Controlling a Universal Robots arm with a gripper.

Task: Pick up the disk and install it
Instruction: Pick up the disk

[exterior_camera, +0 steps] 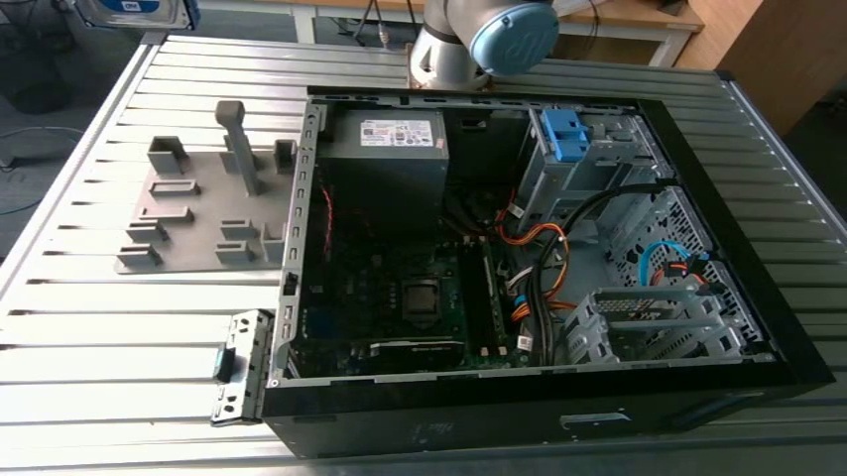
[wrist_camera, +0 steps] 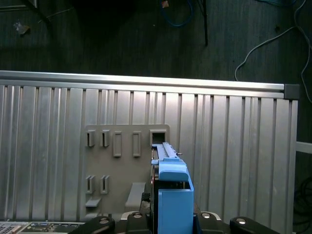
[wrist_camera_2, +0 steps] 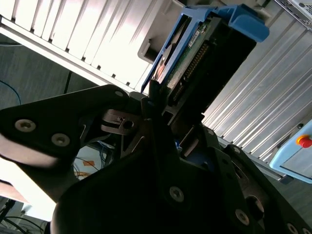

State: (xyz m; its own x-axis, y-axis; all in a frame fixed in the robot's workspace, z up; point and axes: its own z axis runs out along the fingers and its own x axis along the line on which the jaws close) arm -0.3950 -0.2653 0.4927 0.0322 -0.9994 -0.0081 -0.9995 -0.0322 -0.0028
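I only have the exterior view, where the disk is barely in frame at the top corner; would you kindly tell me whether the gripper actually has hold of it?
Observer: Yes. In the second wrist view the gripper is shut on the disk.
Operator: Thank you. How does it sit relative to the grey holder?
Observer: In the first wrist view the slotted grey holder lies on the table beyond the disk, which appears clear of its slots.

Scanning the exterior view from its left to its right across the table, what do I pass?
Grey slotted fixture → grey power supply box inside the open case → blue bracket → the case's black side wall.
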